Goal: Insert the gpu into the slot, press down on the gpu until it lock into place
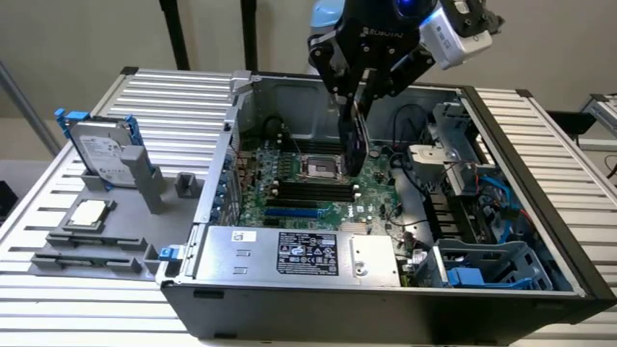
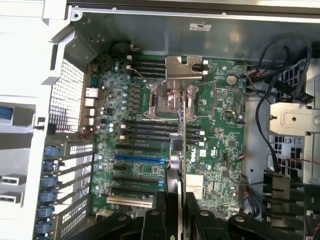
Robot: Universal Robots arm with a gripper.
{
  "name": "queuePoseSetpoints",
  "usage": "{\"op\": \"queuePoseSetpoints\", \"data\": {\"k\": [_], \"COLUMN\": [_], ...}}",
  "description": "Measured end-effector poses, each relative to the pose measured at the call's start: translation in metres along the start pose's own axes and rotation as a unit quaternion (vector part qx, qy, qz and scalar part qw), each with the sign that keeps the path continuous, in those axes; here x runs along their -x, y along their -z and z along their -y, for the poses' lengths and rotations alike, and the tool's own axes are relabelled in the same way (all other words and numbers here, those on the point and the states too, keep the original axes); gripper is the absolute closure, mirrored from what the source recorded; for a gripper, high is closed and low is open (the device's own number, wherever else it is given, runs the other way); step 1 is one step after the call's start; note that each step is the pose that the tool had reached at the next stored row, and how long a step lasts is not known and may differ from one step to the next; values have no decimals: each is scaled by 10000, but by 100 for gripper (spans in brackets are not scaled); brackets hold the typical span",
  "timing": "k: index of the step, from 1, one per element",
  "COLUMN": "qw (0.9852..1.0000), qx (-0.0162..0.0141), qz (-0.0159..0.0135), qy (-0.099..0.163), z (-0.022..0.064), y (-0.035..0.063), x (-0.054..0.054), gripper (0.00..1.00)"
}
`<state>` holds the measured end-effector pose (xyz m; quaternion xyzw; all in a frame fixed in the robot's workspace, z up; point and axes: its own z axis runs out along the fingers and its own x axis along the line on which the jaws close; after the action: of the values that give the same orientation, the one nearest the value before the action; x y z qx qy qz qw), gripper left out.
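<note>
The gpu [image 1: 354,141] is a thin black card hanging upright and edge-on inside the open computer case. My gripper [image 1: 356,95] is shut on its upper edge. In the wrist view the gpu [image 2: 183,140] appears as a narrow dark blade running out from my gripper [image 2: 181,202] over the motherboard. Its lower end hovers above the board beside the silver CPU socket [image 1: 319,168] and the black strips. The bright-blue slot [image 1: 290,214] lies apart from the card, nearer the power supply; the slot [image 2: 140,157] is bare along its length.
A silver power supply box [image 1: 299,253] fills the case's front. Cables and a drive cage [image 1: 482,264] crowd the exterior view's right. Outside the case, a grey hard drive with blue rails [image 1: 101,152] and a CPU chip [image 1: 89,213] sit on the table fixture.
</note>
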<state>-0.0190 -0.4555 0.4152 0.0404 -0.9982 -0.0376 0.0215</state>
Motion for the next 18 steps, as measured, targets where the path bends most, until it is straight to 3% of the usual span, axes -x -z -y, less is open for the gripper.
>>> {"op": "queuePoseSetpoints", "data": {"k": [5, 9, 13, 18], "qw": [9990, 9967, 9930, 9866], "qx": [-18, -33, -48, -66], "qz": [-35, -62, -88, -121], "qy": [456, 814, 1178, 1627], "z": [0, 0, 0, 0], "y": [-1, 0, -1, -1], "x": [0, 0, 0, 0], "gripper": [74, 74, 74, 74]}}
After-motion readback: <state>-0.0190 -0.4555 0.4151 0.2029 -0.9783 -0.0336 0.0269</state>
